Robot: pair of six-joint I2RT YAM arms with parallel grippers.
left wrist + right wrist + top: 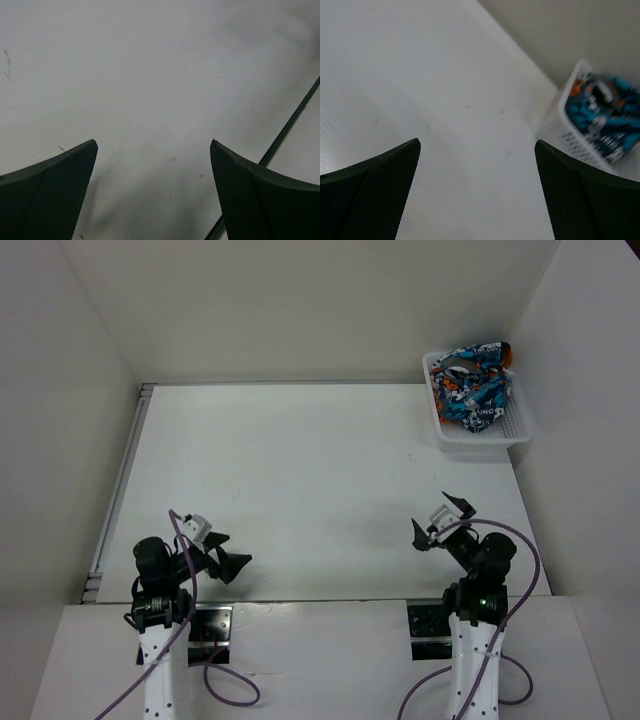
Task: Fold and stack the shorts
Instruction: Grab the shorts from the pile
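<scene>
Right end effector [443,520] gapes; crumpled printed shorts [478,390] fill mesh basket [485,440].

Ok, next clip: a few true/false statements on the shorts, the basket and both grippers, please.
1. The shorts lie bunched in the white basket. True.
2. The basket sits at the table's near left corner. False: it is at the far right corner.
3. The right gripper holds the shorts. False: it is open, empty and well apart from them.
4. The left gripper is open above bare table. True.

Bare table [320,470] from right hand [440,518] to corner basket [486,438]
</scene>
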